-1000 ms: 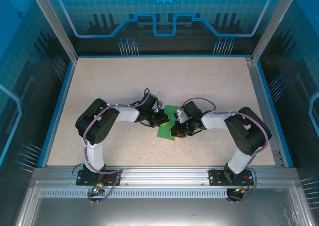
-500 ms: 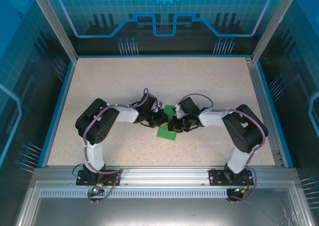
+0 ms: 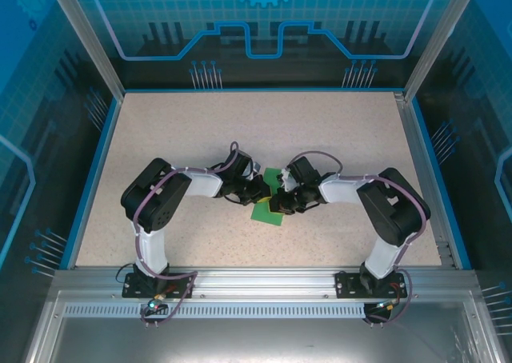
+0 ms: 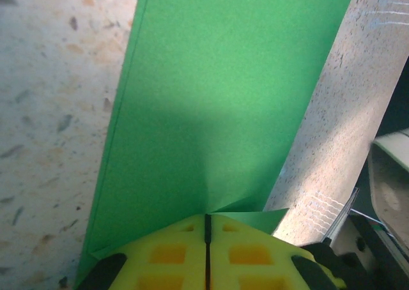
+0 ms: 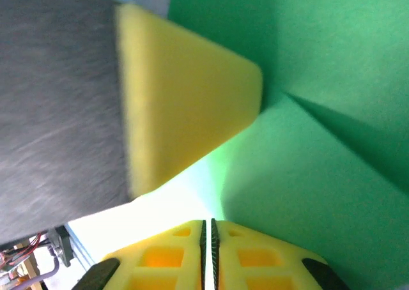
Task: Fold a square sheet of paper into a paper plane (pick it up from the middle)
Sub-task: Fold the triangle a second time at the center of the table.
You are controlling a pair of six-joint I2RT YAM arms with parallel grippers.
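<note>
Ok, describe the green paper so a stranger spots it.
On the speckled beige table, find the middle, where the left gripper and the right gripper meet. The green paper lies beneath them, poking out toward the near edge. Its bright green stands out; everything around it is beige, black or white.

It was a robotics lab cell: speckled bench (image 3: pixel 264 131), blue printed panels (image 3: pixel 264 27) at 12 o'clock, aluminium framing (image 3: pixel 264 279) at 6.

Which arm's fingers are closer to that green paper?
Left, just: the left fingers are shut on the edge of the green paper. The right fingers sit right against it from the other side; whether they pinch it is unclear.
</note>
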